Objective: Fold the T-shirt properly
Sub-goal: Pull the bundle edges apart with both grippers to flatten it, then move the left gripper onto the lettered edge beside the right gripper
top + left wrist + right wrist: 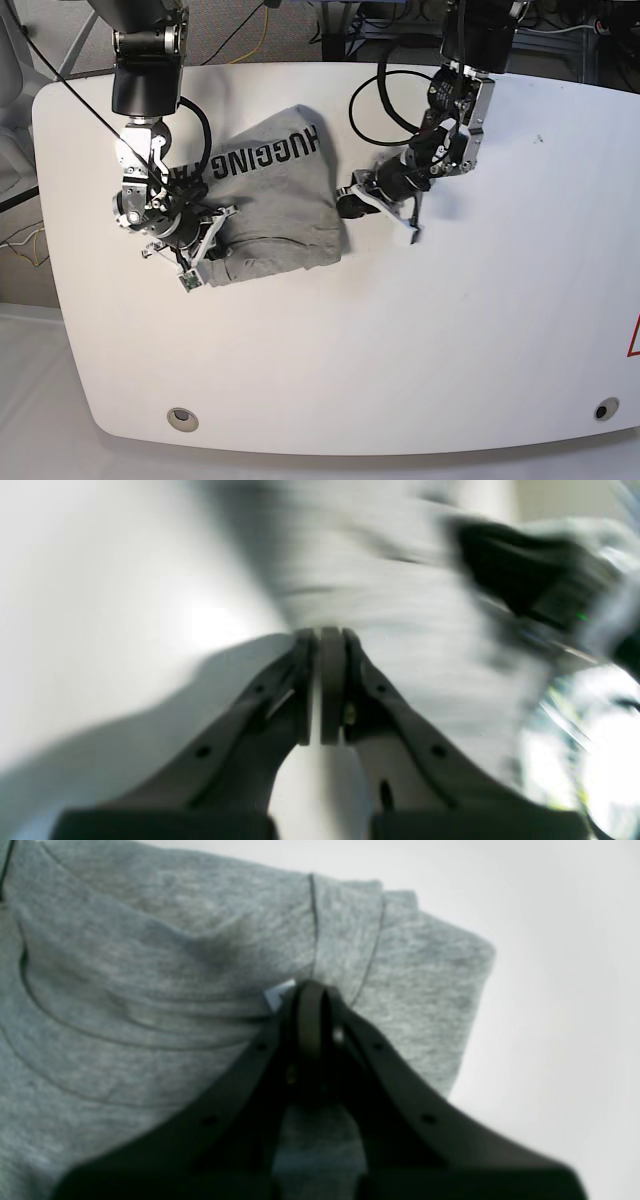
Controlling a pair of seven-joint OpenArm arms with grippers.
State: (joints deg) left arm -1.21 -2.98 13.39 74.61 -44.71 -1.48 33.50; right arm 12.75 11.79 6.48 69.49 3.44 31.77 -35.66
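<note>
Nearest the base camera, only bare white desk (330, 380), with two small round fittings near its front edge. No bin, box, tray or other container in any view, so nothing to report inside one.

Farther in, toward the left of the base view, the T-shirt (270, 215): heather grey, bunched into a rough, lumpy rectangle lying on the desk, black block lettering showing along its far upper edge. Partly folded by the look of it, since no sleeves stick out and the outline is compact; but edges uneven, the near-left corner rumpled and the bottom rolled. Judged about midway: gathered and doubled over, not yet squared or flattened into a neat packet.

At the shirt's near-left corner, the right claw (190, 262), pinched shut on the T-shirt. From the right wrist view, closed tips pressed into the grey cloth right at a seam, a small white tag (279, 994) just beside them, the curved ribbed collar (75, 1030) sweeping off to the left, and a doubled corner of fabric beyond.

Beside the shirt's right edge, the left claw (405, 232), closed with nothing visibly between its tips. Left wrist view badly smeared: pads pressed together over white desk, grey cloth beyond them, no fabric seen in the grip.

Likely still to do: another fold across, then smoothing and aligning of edges.
</note>
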